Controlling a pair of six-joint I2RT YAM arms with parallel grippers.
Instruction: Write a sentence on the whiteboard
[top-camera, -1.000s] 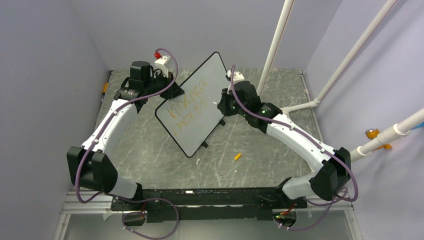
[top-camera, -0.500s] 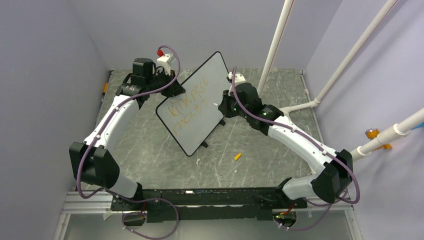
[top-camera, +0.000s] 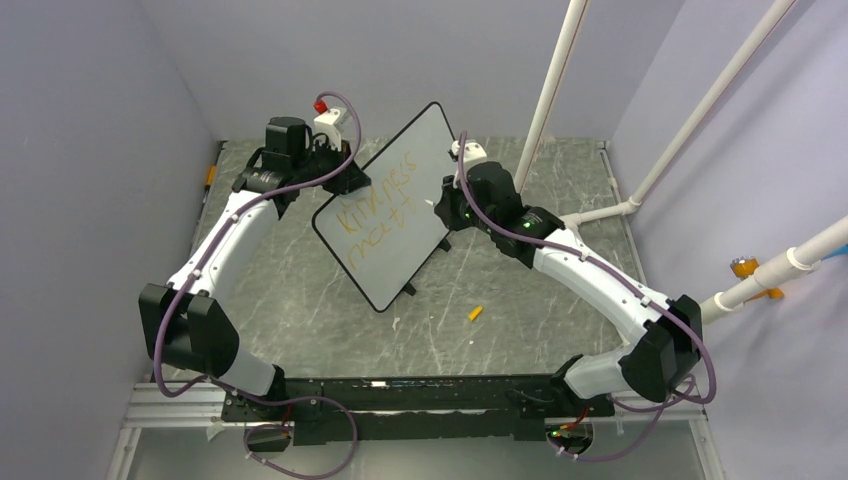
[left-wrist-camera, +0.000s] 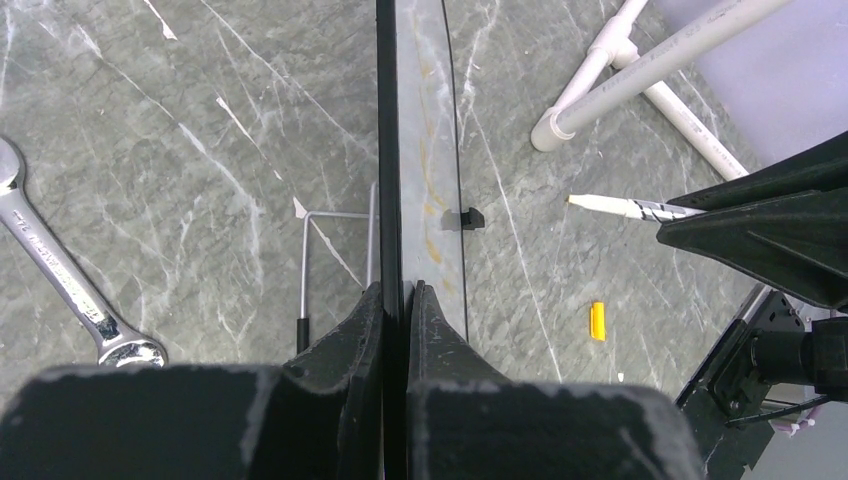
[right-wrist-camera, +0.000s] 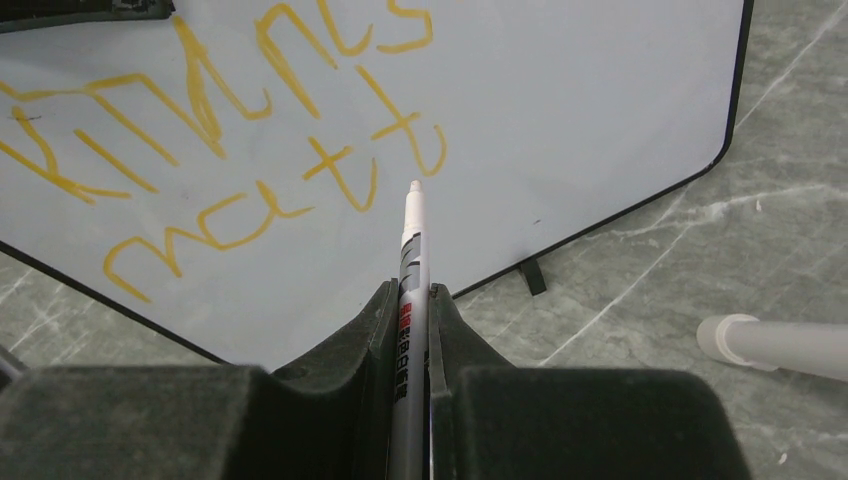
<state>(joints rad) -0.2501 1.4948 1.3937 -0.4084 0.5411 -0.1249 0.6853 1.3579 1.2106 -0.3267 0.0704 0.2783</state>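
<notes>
The whiteboard (top-camera: 400, 165) stands tilted on the table, with a black frame and rounded corners. The sentence (top-camera: 375, 207) is orange-yellow lettering in two lines; it fills the upper left of the right wrist view (right-wrist-camera: 200, 120). My left gripper (left-wrist-camera: 395, 290) is shut on the whiteboard's left edge (left-wrist-camera: 388, 150). My right gripper (right-wrist-camera: 410, 292) is shut on a slim white marker (right-wrist-camera: 412, 255). The marker points at the board just below the last "t". In the left wrist view the marker (left-wrist-camera: 615, 206) has its tip a short way off the board face.
An orange cap (top-camera: 475, 313) lies on the marble table in front of the board, also in the left wrist view (left-wrist-camera: 597, 321). A steel wrench (left-wrist-camera: 60, 270) lies behind the board. White pipes (top-camera: 555, 90) rise at the back right. A wire stand (left-wrist-camera: 335, 215) props the board.
My left arm shifted slightly, nudging the board. My right gripper with the marker stayed about where it was. The lettering looks the same.
</notes>
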